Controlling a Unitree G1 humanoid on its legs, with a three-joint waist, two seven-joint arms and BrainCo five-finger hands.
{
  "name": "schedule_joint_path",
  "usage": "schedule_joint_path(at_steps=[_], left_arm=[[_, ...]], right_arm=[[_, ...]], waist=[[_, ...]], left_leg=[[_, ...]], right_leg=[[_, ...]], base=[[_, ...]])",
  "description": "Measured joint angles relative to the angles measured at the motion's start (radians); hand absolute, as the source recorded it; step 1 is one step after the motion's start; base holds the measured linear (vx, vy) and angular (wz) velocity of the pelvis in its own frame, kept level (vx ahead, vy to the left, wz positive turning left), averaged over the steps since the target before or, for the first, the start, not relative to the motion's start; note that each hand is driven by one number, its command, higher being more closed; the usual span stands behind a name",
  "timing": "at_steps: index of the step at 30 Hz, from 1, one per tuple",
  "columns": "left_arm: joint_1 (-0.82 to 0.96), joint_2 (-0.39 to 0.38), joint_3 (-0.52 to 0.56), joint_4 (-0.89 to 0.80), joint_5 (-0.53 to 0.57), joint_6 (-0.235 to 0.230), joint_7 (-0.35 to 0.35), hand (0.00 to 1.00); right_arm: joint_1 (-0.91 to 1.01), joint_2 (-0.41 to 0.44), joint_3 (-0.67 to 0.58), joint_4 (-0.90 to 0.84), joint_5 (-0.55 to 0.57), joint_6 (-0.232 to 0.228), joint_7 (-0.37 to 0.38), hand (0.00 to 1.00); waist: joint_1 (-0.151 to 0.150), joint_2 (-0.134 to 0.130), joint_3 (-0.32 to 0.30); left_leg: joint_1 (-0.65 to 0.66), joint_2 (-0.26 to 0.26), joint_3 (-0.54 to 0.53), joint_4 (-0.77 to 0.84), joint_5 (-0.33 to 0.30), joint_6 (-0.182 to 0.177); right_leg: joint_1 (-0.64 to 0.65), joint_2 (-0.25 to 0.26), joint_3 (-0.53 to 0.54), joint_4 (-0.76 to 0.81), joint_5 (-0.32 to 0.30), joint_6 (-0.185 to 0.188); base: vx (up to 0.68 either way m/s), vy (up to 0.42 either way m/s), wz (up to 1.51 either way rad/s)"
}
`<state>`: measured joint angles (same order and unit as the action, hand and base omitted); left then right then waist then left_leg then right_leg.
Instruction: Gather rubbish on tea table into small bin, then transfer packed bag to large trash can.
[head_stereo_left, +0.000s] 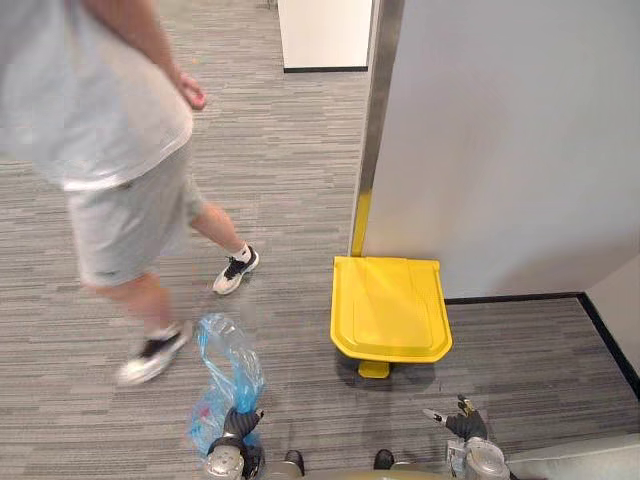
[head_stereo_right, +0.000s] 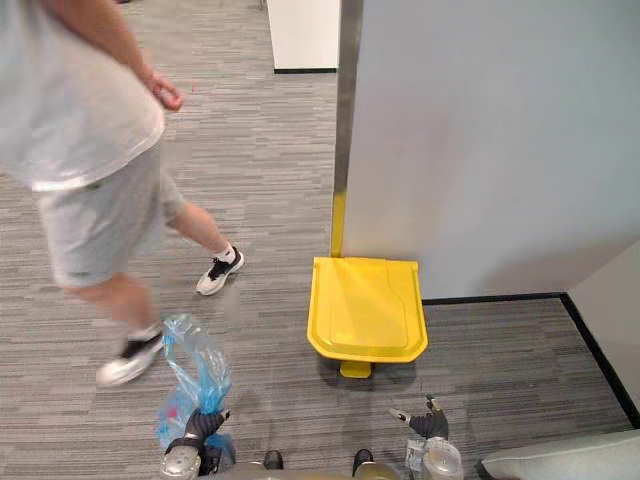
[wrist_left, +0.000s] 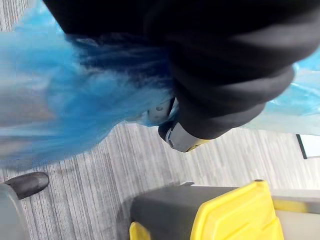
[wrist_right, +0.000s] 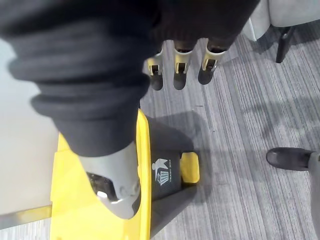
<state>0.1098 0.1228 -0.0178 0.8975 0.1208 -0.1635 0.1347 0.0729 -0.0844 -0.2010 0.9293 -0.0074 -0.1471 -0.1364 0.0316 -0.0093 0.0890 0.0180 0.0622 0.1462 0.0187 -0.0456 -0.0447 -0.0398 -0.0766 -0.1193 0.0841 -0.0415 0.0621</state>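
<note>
This looks like an office or a similar commercial interior rather than a home. Grey striped carpet (head_stereo_left: 290, 170) of the hard-wearing kind covers the whole floor. A plain grey wall (head_stereo_left: 510, 140) fills the upper right of the frame, with a metal edge strip (head_stereo_left: 377, 100) at its corner and a black skirting (head_stereo_left: 510, 297) along its foot. A white panel (head_stereo_left: 325, 30) with a dark base stands at the top centre. A pedal bin (head_stereo_left: 390, 305) with a yellow lid sits against the wall in the middle. A person (head_stereo_left: 120, 150) in shorts and trainers walks through the upper left. A pale grey cushion (head_stereo_left: 580, 455) edges in at the lower right.
</note>
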Motion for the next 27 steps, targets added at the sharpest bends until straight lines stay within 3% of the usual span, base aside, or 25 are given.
schedule_joint_path(at_steps=[4,6,8,10,12,13,16,17,18,19,22,24,27], left_arm=[[0.001,0.000,0.033,-0.001,0.000,0.001,0.002,1.00],[0.007,0.000,0.035,-0.007,-0.004,0.001,0.002,1.00],[0.007,-0.006,0.034,-0.026,-0.005,0.000,0.001,1.00],[-0.018,-0.019,0.039,-0.072,-0.005,-0.001,0.002,1.00],[-0.053,-0.020,0.034,-0.073,-0.011,0.000,0.004,1.00],[-0.056,-0.016,0.033,-0.073,-0.012,0.000,0.004,1.00],[-0.073,-0.012,0.031,-0.073,-0.015,0.001,0.010,1.00],[-0.085,-0.014,0.031,-0.072,-0.017,0.002,0.021,1.00],[-0.095,-0.025,0.030,-0.072,-0.020,0.002,0.022,1.00],[-0.117,-0.034,0.022,-0.073,-0.020,0.000,0.021,1.00],[-0.155,-0.040,0.021,-0.073,-0.018,0.000,0.021,1.00],[-0.164,-0.040,0.020,-0.073,-0.018,0.000,0.020,1.00],[-0.194,-0.055,0.033,-0.072,-0.009,0.001,0.021,1.00]], right_arm=[[-0.002,0.000,-0.033,-0.005,0.001,0.000,-0.003,0.00],[-0.023,0.000,-0.035,-0.015,0.002,0.000,-0.017,0.00],[-0.035,0.000,-0.036,-0.038,0.010,0.000,-0.020,0.00],[-0.031,0.004,-0.038,-0.090,0.019,-0.001,-0.030,0.00],[-0.030,0.014,-0.038,-0.100,0.034,0.000,-0.035,0.00],[-0.030,0.018,-0.038,-0.104,0.039,0.000,-0.036,0.00],[-0.034,0.015,-0.039,-0.135,0.057,0.000,-0.040,0.00],[-0.043,0.005,-0.041,-0.134,0.060,0.002,-0.042,0.00],[-0.047,-0.007,-0.042,-0.135,0.066,0.002,-0.042,0.00],[-0.057,-0.012,-0.073,-0.146,0.078,0.002,-0.042,0.00],[-0.043,-0.007,-0.165,-0.172,0.103,0.003,-0.039,0.00],[-0.003,-0.002,-0.249,-0.183,0.140,0.003,-0.038,0.00],[0.017,0.008,-0.310,-0.178,0.167,0.010,-0.044,0.00]], waist=[[0.011,-0.006,0.000],[0.012,-0.008,0.001],[0.010,-0.004,0.012],[0.003,0.007,0.052],[-0.003,-0.008,0.081],[-0.001,-0.016,0.086],[-0.007,-0.031,0.101],[-0.010,-0.031,0.113],[-0.010,-0.011,0.121],[-0.007,0.016,0.132],[-0.014,0.019,0.146],[-0.015,0.018,0.148],[-0.021,0.026,0.147]], left_leg=[[-0.030,-0.001,0.010,0.053,-0.026,0.005],[-0.069,0.009,0.029,0.152,-0.089,0.010],[-0.085,0.023,0.036,0.247,-0.154,0.020],[-0.067,0.036,0.007,0.327,-0.228,0.050],[-0.051,0.048,-0.014,0.409,-0.292,0.059],[-0.044,0.049,-0.015,0.428,-0.311,0.056],[-0.033,0.063,-0.007,0.532,-0.401,0.026],[-0.015,0.069,-0.013,0.572,-0.444,0.004],[-0.006,0.087,-0.016,0.582,-0.460,-0.004],[-0.003,0.097,-0.019,0.568,-0.460,-0.007],[0.049,0.095,-0.036,0.519,-0.451,-0.019],[0.090,0.108,-0.082,0.521,-0.451,-0.020],[0.075,0.117,-0.127,0.501,-0.434,-0.042]], right_leg=[[-0.017,0.000,0.026,0.011,-0.003,0.008],[-0.051,-0.002,0.050,0.082,-0.036,0.024],[-0.075,-0.016,0.061,0.193,-0.082,0.054],[-0.204,-0.032,0.035,0.528,-0.114,0.105],[-0.282,-0.033,0.026,0.547,-0.151,0.067],[-0.305,-0.033,0.019,0.531,-0.150,0.066],[-0.379,-0.030,-0.062,0.320,-0.080,0.042],[-0.378,-0.020,-0.063,0.308,-0.038,0.011],[-0.370,-0.007,-0.069,0.319,-0.041,0.017],[-0.384,0.008,-0.070,0.348,-0.072,0.016],[-0.411,0.005,-0.056,0.478,-0.147,0.011],[-0.412,0.009,-0.056,0.578,-0.250,0.007],[-0.411,0.017,-0.099,0.554,-0.252,0.009]], base=[[0.05,0.021,-0.08],[0.07,0.033,-0.30],[0.07,0.057,-0.19],[0.04,0.059,0.20],[0.17,0.012,0.30],[0.20,-0.025,0.15],[0.26,-0.119,0.10],[0.26,-0.124,0.03],[0.37,-0.083,-0.09],[0.35,-0.067,-0.01],[0.38,-0.126,0.08],[0.29,-0.158,-0.01],[0.14,-0.129,0.08]])
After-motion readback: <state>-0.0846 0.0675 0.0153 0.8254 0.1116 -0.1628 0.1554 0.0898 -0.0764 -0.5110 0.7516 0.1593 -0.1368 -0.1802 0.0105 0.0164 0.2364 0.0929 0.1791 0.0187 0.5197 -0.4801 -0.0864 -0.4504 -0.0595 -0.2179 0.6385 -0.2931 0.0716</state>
